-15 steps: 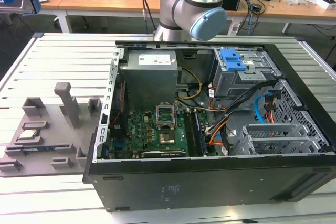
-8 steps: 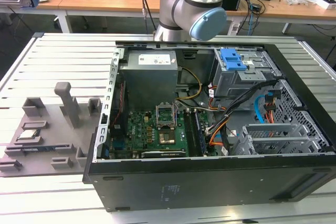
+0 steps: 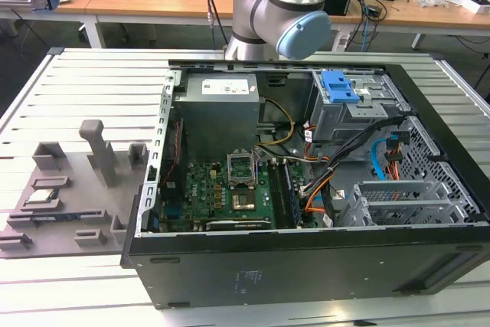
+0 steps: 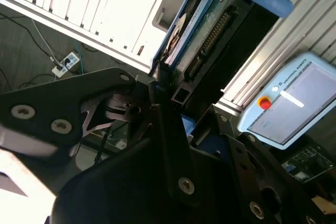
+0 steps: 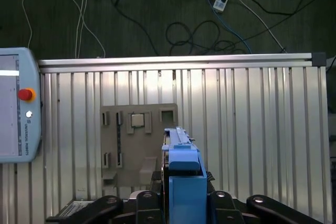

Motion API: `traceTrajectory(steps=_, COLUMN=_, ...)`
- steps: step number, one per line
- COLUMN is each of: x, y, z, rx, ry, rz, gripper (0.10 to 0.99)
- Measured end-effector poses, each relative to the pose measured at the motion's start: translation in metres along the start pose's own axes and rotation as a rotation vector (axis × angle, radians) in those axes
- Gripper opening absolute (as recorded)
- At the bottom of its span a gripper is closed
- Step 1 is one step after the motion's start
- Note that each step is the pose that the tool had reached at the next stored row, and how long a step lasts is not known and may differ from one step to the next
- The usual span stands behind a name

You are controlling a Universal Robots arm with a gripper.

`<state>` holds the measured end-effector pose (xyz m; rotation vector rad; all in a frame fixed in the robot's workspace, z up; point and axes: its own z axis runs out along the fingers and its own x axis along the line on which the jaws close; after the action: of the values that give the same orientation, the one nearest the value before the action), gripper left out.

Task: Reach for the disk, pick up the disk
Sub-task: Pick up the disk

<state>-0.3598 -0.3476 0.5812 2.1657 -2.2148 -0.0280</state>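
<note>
Disk: the disk (image 5: 182, 161) is up in the air, well above the worktop (image 5: 262, 129).
Jaws: pinching the disk from both sides.
Doing it well: I think a firm, even squeeze should stop it slipping.

Blue-edged disk (image 5: 184, 182), ribbed silver table (image 5: 252, 129); grey tray (image 3: 76, 193)

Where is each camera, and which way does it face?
Exterior view: off the arm, looking down into the open computer case; an arm joint shows.
First wrist view: on the arm, looking down at the table past the gripper holding the disk.
Second wrist view: on the arm, looking along the gripper's linkage at the disk.
Shared: both wrist views show the disk and teach pendant; exterior and first wrist share the grey fixture plate.
</note>
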Motion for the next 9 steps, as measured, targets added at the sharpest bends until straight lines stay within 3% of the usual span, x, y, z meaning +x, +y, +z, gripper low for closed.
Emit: traceTrajectory(steps=9, x=-0.0013, y=-0.0399, z=-0.0018, rx=0.000, ry=0.0000, rz=0.000, gripper=0.365)
